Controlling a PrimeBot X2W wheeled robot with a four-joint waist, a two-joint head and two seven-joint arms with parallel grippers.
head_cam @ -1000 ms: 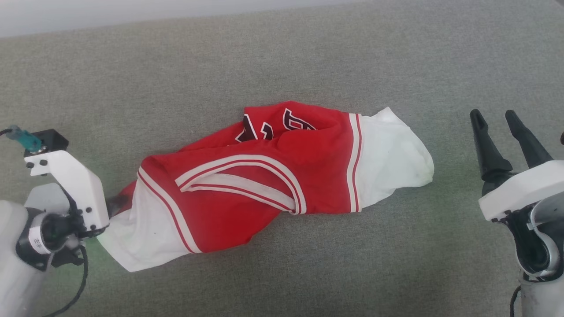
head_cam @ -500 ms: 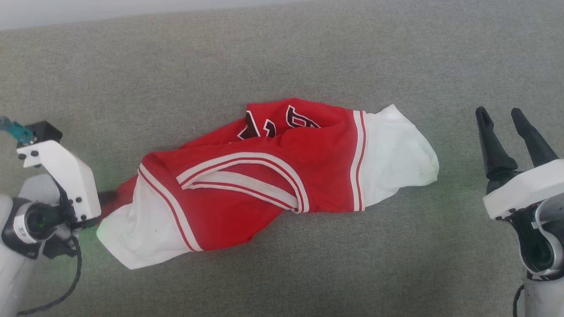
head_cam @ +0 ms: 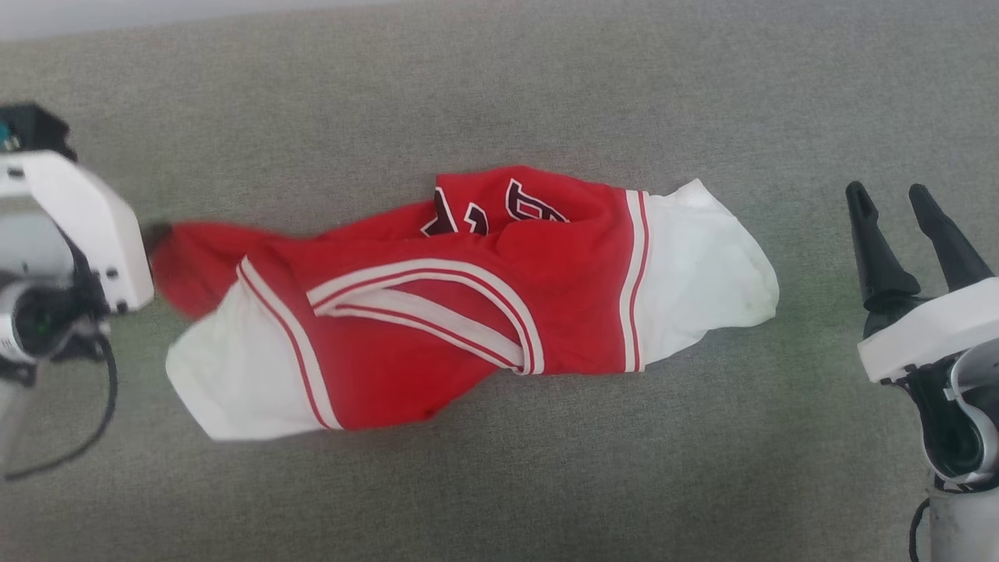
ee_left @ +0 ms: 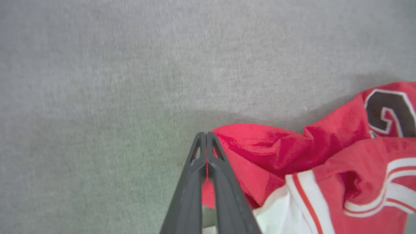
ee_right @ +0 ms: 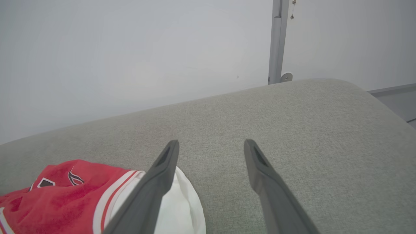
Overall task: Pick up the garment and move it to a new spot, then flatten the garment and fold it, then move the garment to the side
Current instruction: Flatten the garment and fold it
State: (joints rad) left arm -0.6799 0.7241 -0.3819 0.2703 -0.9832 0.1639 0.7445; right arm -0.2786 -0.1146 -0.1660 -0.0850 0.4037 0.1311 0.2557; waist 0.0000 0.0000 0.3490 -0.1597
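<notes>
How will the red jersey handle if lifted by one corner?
Probably floppy: the red jersey lies in soft crumpled folds, so it should sag from the left gripper pinching its corner. Likely light: the fabric looks thin. It may drag on the textured grey cushion.

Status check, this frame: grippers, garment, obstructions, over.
Left gripper jaws shut on red corner of garment. Right gripper jaws open, apart from it. Garment crumpled on grey cushion. Nothing in the way.

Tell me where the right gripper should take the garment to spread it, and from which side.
Grip the white panel's loose outer edge at the garment's right end, coming in low from the right: it lies flat nearest the open right gripper, opposite the red corner the left gripper clamps.
</notes>
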